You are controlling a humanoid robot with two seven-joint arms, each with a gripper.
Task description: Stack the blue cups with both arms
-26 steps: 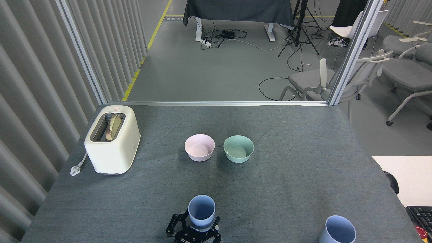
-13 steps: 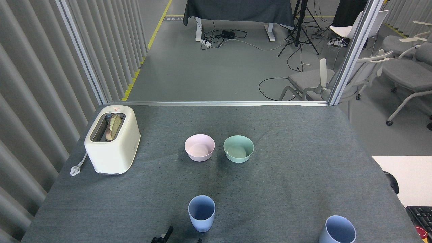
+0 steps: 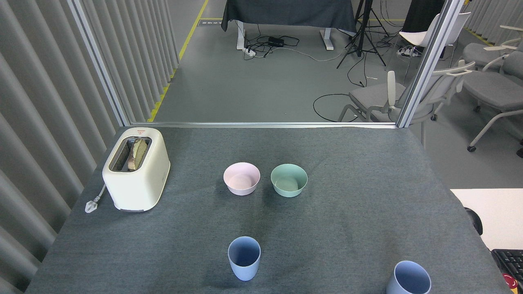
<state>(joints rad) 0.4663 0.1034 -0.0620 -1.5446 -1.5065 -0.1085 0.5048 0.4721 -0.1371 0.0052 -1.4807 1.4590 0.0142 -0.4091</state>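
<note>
One pale blue cup [image 3: 244, 258] stands upright on the grey table [image 3: 359, 212] near the front edge, a little left of centre. A second blue cup [image 3: 408, 279] stands upright at the front right, its base cut off by the bottom of the view. The two cups are far apart. Neither of my arms nor their grippers appear in the head view.
A pink bowl [image 3: 241, 178] and a mint-green bowl [image 3: 289, 179] sit side by side mid-table. A cream toaster [image 3: 136, 169] with bread in its slot stands at the left, its plug lying beside it. A keyboard corner [image 3: 508, 261] shows at the far right.
The gripper that stood around the left-of-centre cup a second ago has let go and drawn back out of view below the frame. That cup stays standing in place.
</note>
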